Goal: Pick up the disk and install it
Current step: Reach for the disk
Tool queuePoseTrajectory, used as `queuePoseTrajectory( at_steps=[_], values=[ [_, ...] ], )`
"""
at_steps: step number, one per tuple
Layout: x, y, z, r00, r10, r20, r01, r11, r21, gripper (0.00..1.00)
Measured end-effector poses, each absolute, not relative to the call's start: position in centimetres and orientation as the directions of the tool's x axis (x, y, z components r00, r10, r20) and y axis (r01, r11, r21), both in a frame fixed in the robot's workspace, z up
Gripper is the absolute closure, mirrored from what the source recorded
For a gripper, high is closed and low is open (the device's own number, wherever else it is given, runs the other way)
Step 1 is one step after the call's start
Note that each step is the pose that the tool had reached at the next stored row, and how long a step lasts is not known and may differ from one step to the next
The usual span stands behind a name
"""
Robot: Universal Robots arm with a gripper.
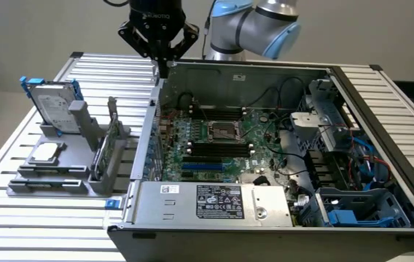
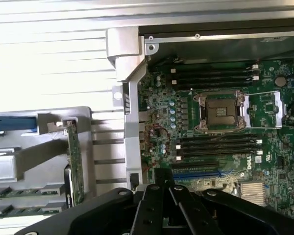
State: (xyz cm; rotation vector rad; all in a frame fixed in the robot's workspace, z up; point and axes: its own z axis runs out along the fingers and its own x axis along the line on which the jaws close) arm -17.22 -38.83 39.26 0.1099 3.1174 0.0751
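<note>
While the gripper [image 1: 163, 64] hung clenched and empty over a corner of the computer case [image 1: 250, 73], the disk [image 1: 50, 106] stood upright in the grey rack [image 1: 47, 185], at the exterior view's left.

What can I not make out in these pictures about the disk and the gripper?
- Disk, exterior view: lower part hidden behind the grey holder; label text too small.
- Gripper, exterior view: upper part cut off by the picture's top edge.
- Power supply label, exterior view: print too small to read.
</note>
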Motion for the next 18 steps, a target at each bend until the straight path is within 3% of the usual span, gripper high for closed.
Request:
queuePoseTrajectory(
  at_steps=[18],
  values=[
    [-26.0,-36.2,39.3,-0.997,0.071,-0.02,0.07,0.996,0.049,0.89]
  ],
)
